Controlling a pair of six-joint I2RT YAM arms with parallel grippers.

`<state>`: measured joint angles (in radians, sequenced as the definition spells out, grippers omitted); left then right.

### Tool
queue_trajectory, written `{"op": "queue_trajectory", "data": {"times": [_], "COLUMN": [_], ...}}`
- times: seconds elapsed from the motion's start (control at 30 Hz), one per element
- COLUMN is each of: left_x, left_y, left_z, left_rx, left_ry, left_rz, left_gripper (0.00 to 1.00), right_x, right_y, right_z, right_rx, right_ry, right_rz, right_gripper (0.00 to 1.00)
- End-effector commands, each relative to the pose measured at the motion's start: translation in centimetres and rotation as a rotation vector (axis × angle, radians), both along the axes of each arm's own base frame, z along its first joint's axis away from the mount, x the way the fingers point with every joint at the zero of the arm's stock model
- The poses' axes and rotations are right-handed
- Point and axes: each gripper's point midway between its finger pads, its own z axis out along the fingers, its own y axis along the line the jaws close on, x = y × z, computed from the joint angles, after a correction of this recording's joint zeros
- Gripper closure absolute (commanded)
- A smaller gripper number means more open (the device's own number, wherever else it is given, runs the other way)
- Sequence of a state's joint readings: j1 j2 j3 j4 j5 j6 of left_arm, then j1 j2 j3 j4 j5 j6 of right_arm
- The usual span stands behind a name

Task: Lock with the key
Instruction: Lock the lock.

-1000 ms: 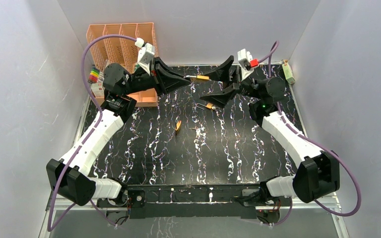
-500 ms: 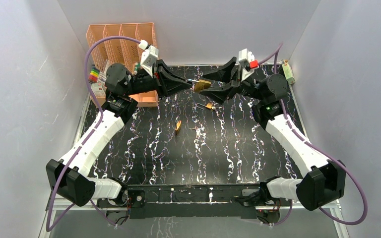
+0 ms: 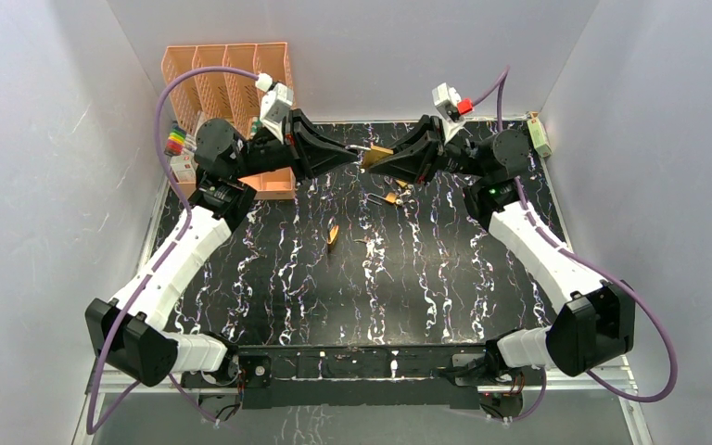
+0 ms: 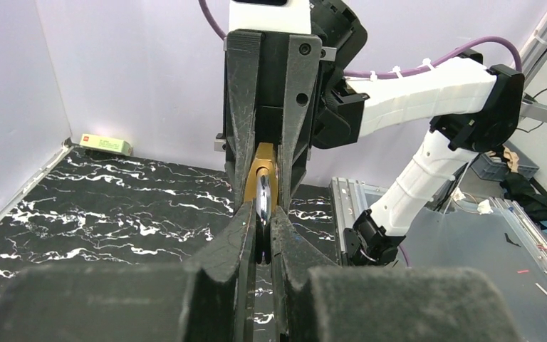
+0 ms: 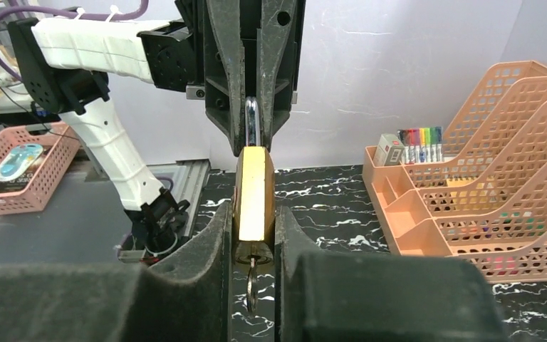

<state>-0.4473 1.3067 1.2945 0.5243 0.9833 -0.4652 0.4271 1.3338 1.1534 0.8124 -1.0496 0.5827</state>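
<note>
A brass padlock (image 3: pixel 377 155) hangs in the air over the back of the table, between my two grippers. My left gripper (image 3: pixel 356 152) is shut on its silver shackle (image 4: pixel 263 203); the brass body (image 4: pixel 263 160) sticks out beyond its tips. My right gripper (image 3: pixel 376 163) faces it and is shut on the brass body (image 5: pixel 253 192), one finger (image 5: pixel 217 235) pressed on each flat side. A key (image 5: pixel 251 285) sits in the keyhole at the lock's bottom end and hangs between the right jaws, touched by neither finger.
A second brass padlock and a small brass piece (image 3: pixel 333 235) lie on the black marbled table (image 3: pixel 269 278). An orange mesh organizer (image 3: pixel 232 83) and a marker pack (image 3: pixel 177 141) stand back left. A small pale box (image 3: pixel 541 136) sits back right.
My right gripper moved left to the padlock and its wide-open jaws came together on the brass body. The left gripper kept its hold on the shackle and barely shifted.
</note>
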Motion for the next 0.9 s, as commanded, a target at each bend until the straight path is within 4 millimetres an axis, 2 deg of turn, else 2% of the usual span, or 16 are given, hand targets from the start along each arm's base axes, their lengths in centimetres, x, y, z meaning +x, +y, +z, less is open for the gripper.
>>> {"op": "queue_trajectory", "data": {"times": [0.0, 0.1, 0.13, 0.2, 0.23, 0.27, 0.3, 0.37, 0.4, 0.5, 0.67, 0.77, 0.8, 0.87], "left_x": [-2.0, -1.9, -1.7, -1.4, -1.0, -0.8, -0.8, -1.7, -2.4, -4.1, -4.7, -4.6, -4.5, -4.0], "left_y": [0.9, 0.9, 1.1, 1.7, 2.2, 2.7, 3.1, 3.3, 3.3, 2.7, 2.1, 2.0, 2.0, 1.9], "left_z": [3.2, 2.4, 2.1, 1.8, 1.9, 2.0, 2.1, 2.1, 2.5, 2.0, 1.3, 1.2, 1.1, 0.7], "left_rx": [-0.054, -0.018, -0.001, 0.036, 0.044, 0.047, 0.049, 0.067, 0.077, 0.118, 0.107, 0.107, 0.110, 0.118], "left_ry": [-0.126, -0.112, -0.110, -0.123, -0.127, -0.132, -0.143, -0.166, -0.176, -0.136, -0.063, -0.054, -0.048, -0.025], "left_rz": [0.004, 0.015, 0.033, 0.094, 0.143, 0.184, 0.204, 0.167, 0.127, -0.062, -0.182, -0.190, -0.184, -0.163], "left_gripper": [1.00, 1.00, 0.91, 0.46, 0.26, 0.18, 0.16, 0.19, 0.24, 0.44, 0.60, 0.60, 0.58, 0.46], "right_x": [-1.1, -1.4, -1.6, -2.1, -2.4, -2.8, -3.1, -3.4, -3.6, -3.5, -3.3, -3.1, -3.1, -2.9], "right_y": [-0.3, -0.7, -0.9, -1.4, -1.6, -1.8, -1.9, -2.1, -2.1, -2.1, -2.0, -1.8, -1.8, -1.8], "right_z": [3.5, 3.8, 3.8, 3.6, 3.5, 3.3, 3.2, 2.9, 2.8, 2.4, 2.3, 2.6, 2.7, 2.8], "right_rx": [0.052, 0.022, -0.002, -0.051, -0.069, -0.084, -0.096, -0.117, -0.127, -0.142, -0.144, -0.139, -0.138, -0.134], "right_ry": [-0.064, -0.050, -0.043, -0.038, -0.031, -0.030, -0.025, -0.010, 0.001, 0.024, 0.036, 0.033, 0.033, 0.031], "right_rz": [0.011, 0.022, 0.037, 0.081, 0.103, 0.125, 0.142, 0.165, 0.175, 0.189, 0.198, 0.194, 0.193, 0.187], "right_gripper": [1.00, 1.00, 1.00, 1.00, 1.00, 1.00, 1.00, 1.00, 1.00, 1.00, 1.00, 1.00, 1.00, 1.00]}}
